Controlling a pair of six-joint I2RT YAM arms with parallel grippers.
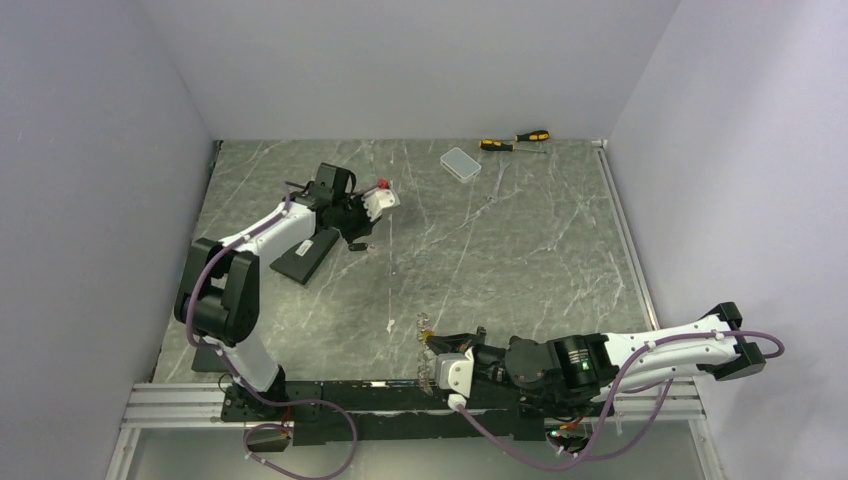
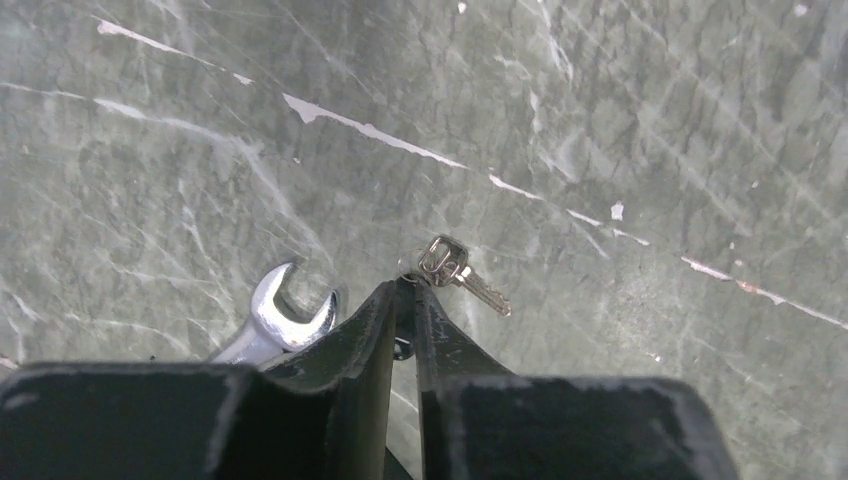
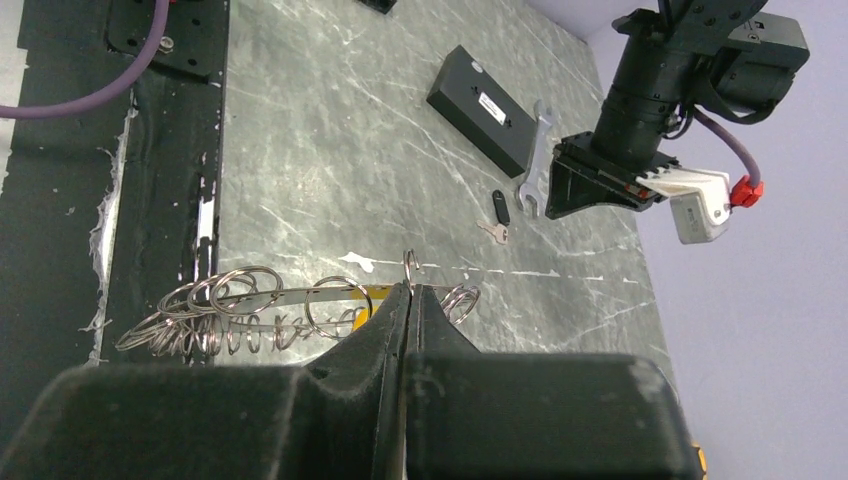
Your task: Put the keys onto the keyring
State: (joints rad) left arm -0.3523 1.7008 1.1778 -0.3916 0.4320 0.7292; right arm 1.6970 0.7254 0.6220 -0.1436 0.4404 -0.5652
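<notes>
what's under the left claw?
Silver key on the table just past the left claw tips, spanner beside. Something dark shows between the fingers, mostly covered.

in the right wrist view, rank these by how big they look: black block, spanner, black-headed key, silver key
1. black block
2. spanner
3. black-headed key
4. silver key, though the two keys look nearly alike.

Shiny metal keyring [image 3: 250,322]; seemingly marble table [image 2: 600,120]
</notes>
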